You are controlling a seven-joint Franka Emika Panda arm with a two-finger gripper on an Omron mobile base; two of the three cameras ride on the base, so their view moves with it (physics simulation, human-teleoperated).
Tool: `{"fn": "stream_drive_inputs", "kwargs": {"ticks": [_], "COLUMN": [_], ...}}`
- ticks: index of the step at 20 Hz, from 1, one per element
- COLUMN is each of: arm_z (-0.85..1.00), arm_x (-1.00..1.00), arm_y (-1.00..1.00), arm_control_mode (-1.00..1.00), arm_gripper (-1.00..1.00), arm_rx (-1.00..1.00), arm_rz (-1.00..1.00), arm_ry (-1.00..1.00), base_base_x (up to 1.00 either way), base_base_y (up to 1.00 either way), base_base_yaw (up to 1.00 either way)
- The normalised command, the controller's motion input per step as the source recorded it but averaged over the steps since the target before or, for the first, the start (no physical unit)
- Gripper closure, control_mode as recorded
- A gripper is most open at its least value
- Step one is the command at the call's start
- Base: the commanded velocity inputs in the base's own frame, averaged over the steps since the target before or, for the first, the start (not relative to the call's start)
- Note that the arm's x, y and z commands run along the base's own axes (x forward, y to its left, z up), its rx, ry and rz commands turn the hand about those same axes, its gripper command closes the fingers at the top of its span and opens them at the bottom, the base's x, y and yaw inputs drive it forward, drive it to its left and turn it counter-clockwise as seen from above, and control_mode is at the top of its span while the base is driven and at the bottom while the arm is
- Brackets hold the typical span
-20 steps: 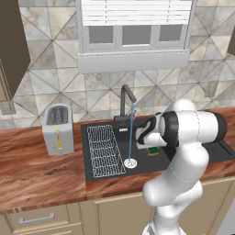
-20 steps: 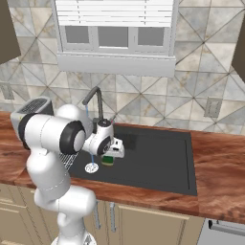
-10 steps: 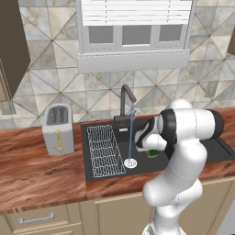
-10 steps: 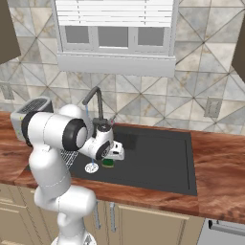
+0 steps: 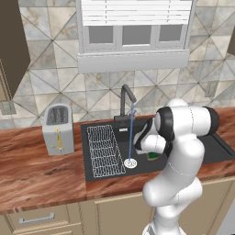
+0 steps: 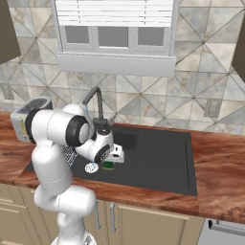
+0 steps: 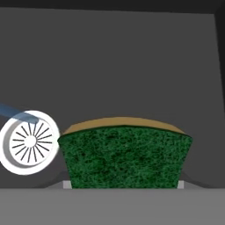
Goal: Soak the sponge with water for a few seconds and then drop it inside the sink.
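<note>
My gripper point(image 5: 150, 150) is shut on the sponge point(image 5: 153, 156), low inside the dark sink point(image 5: 215, 149). In the right base view the gripper point(image 6: 113, 160) holds the sponge point(image 6: 109, 165) just right of the round silver drain point(image 6: 91, 167). The hand view shows the sponge point(image 7: 125, 154) edge-on, green face toward the camera and a yellow side behind, close above the sink floor point(image 7: 132, 70). The water point(image 5: 131, 133) falls as a thin stream from the faucet point(image 5: 127, 94) onto the drain point(image 5: 131, 163), left of the sponge and apart from it. The fingertips show at the sponge's lower left and right edges.
A white wire rack point(image 5: 104, 149) lies in the left part of the basin. A silver toaster point(image 5: 58, 128) stands on the wooden counter point(image 5: 41, 176) to the left. The right half of the sink point(image 6: 158, 155) holds nothing.
The gripper has come down with the sponge toward the sink floor, beside the drain. The water keeps running.
</note>
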Motion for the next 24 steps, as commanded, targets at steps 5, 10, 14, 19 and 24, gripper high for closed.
{"fn": "stream_drive_inputs", "kwargs": {"ticks": [5, 10, 14, 19, 24], "arm_z": [-0.16, -0.17, -0.03, 0.00, 0.00], "arm_x": [0.00, 0.00, 0.00, 0.00, 0.00], "arm_y": [0.00, 0.00, 0.00, 0.00, 0.00], "arm_control_mode": [-1.00, -1.00, -1.00, -1.00, -1.00], "arm_gripper": [1.00, 1.00, 1.00, -1.00, -1.00], "arm_rx": [-0.01, -0.01, -0.01, 0.00, 0.00], "arm_rz": [0.00, 0.00, 0.00, 0.00, 0.00], "arm_ry": [-0.01, -0.02, -0.01, 0.00, -0.01], "base_base_x": [0.00, 0.00, 0.00, 0.00, 0.00], "base_base_y": [0.00, 0.00, 0.00, 0.00, 0.00], "base_base_yaw": [0.00, 0.00, 0.00, 0.00, 0.00]}}
